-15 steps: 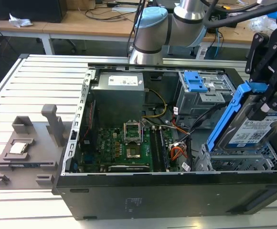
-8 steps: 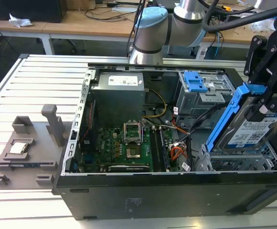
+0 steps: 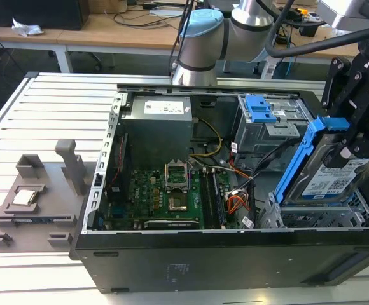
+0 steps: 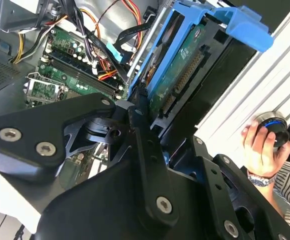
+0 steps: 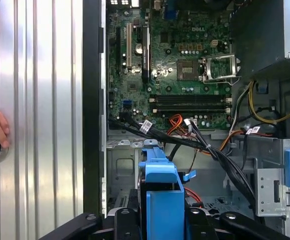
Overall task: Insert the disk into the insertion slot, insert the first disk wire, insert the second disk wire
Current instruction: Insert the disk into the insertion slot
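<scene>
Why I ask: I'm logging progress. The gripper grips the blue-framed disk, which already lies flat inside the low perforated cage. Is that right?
Not quite. The gripper does grip the disk, but it does not lie flat inside: the exterior view shows it steeply tilted, held above the low perforated cage.

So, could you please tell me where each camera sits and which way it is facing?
Exterior view: off the arm, above the computer case, looking down into it; shows the arm and the gripper holding the disk tilted at the insertion slot.
Second wrist view: on the arm, looking along the gripper's linkage at the disk's underside; a person's hand outside the case.
First wrist view: on the arm, looking past the disk's blue carrier onto the motherboard.
Both wrist views share the disk, motherboard and hand.
</scene>
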`<state>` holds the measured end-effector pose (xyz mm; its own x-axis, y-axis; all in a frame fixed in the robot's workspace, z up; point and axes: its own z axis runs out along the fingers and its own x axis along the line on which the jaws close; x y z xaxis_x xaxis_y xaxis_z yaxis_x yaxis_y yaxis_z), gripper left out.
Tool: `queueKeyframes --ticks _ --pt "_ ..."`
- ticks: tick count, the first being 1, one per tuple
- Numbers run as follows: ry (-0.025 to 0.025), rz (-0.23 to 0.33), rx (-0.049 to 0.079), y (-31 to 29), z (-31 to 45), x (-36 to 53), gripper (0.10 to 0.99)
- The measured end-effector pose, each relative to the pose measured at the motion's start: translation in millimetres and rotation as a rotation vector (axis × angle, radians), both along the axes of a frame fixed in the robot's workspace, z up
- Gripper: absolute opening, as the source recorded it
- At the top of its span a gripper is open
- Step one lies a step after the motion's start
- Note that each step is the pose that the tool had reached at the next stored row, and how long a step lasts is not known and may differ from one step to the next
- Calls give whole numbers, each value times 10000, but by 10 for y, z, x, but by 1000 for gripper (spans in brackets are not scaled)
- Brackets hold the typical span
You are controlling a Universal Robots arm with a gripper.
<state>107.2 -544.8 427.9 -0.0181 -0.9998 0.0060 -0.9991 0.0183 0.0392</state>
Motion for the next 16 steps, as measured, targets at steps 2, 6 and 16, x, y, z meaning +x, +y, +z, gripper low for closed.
queueKeyframes --ticks 2,6,16 --pt "0 1 0 0 -1 -1 365" --pt "-29 -134 -5 1 1 -13 365" --pt "-24 -219 -7 0 -184 -14 365"
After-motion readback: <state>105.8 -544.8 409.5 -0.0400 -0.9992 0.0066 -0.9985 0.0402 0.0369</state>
